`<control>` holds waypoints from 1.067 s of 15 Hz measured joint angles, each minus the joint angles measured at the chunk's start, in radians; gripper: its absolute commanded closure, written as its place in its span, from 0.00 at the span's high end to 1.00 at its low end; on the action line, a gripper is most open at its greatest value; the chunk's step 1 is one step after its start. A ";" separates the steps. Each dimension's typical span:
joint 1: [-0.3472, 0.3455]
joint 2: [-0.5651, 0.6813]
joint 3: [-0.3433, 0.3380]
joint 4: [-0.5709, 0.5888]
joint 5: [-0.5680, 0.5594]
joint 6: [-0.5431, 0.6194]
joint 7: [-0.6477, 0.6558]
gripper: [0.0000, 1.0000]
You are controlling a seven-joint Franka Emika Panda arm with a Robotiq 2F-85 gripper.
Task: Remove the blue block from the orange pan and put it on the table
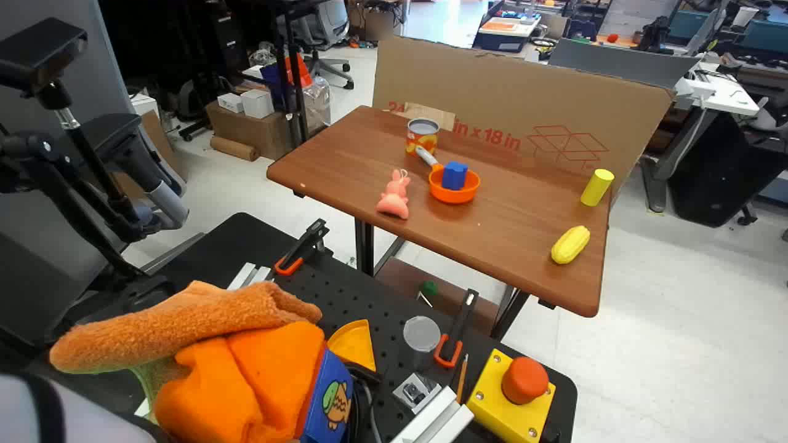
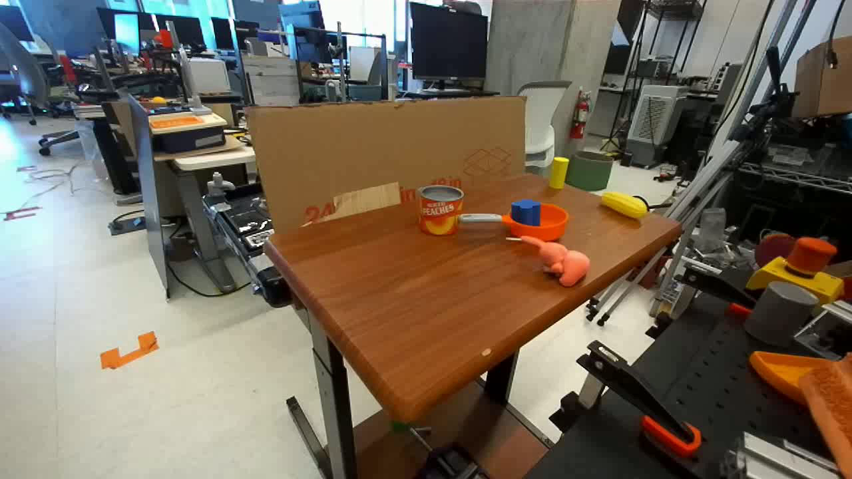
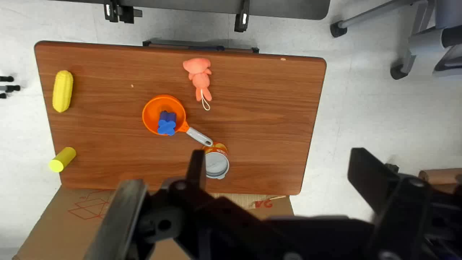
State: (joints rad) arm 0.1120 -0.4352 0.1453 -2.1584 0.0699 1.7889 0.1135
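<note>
The gripper [image 3: 279, 162] shows in the wrist view only; its black fingers [image 3: 196, 168] are spread wide with nothing held between them. The blue block [image 1: 455, 176] sits inside the orange pan [image 1: 452, 195], apparently upright, off centre toward the grey handle [image 3: 199, 136], its top above the rim. Step in hand (judged): approach for the pick. To do it well, the operator should centre over the block, descend straight and grip the upper part, keeping the fingertips off the pan's bottom. Lobed sides may let the block twist unless the pads close squarely. The pan is probably light and would skid if a finger caught its rim, so the lift should be vertical past the rim before any sideways travel; a set-down between pan and yellow corn [image 3: 62, 91] seems reasonable. Surface: the table [image 3: 260, 101] has a flat brown wood-grain top; the handle reaches toward a peach can [image 2: 440, 214], contact uncertain; a pink toy [image 3: 199, 77] lies near the pan; a yellow cylinder [image 3: 63, 159] stands near the edge; a cardboard panel [image 2: 386, 143] backs it. Room: black cart [image 1: 345, 298] across a strip of pale floor [image 3: 173, 27], carrying orange cloth [image 1: 252, 375] and a red button [image 1: 525, 378]; farther off, a monitor [image 2: 449, 43] and a fire extinguisher [image 2: 581, 114].
</note>
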 measured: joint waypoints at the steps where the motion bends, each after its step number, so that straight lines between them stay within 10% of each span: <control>1: 0.000 0.000 0.000 0.001 0.000 0.000 0.000 1.00; 16: -0.044 0.064 -0.051 0.000 -0.062 0.025 -0.051 1.00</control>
State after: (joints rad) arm 0.0681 -0.3709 0.0942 -2.1586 0.0078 1.8142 0.0630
